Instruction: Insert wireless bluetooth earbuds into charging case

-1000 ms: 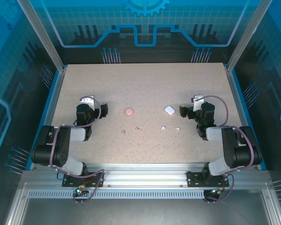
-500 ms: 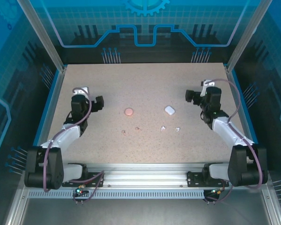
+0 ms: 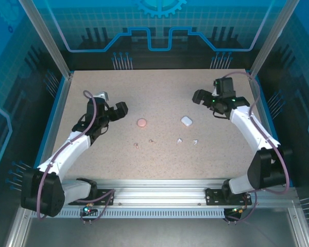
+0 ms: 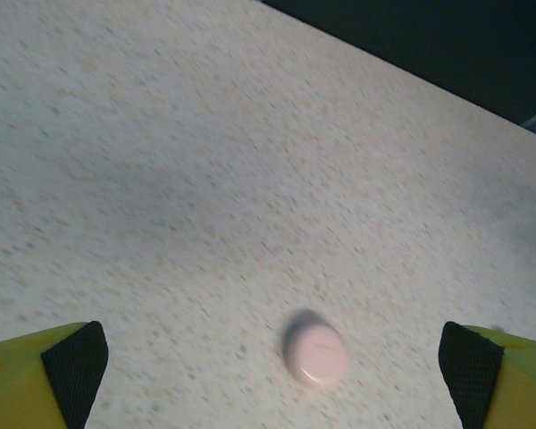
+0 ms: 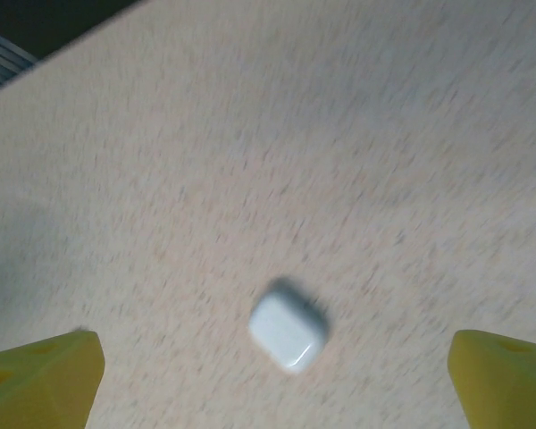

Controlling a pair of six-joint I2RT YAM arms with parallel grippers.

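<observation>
Left arm (image 3: 67, 150) and right arm (image 3: 250, 128) stretch forward, angled inward, left gripper (image 3: 120, 110) and right gripper (image 3: 198, 96) each with jaws spread wide

From above the earbuds (image 3: 179, 140) are specks (orientation unreadable); both wrist views are blurred.

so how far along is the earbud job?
Done: nothing. All four earbuds lie loose on the table, and the pink case and white case look shut. In hand: nothing; left gripper is open facing the pink case, right gripper open facing the white one. Left: open cases, seat every bud.
</observation>
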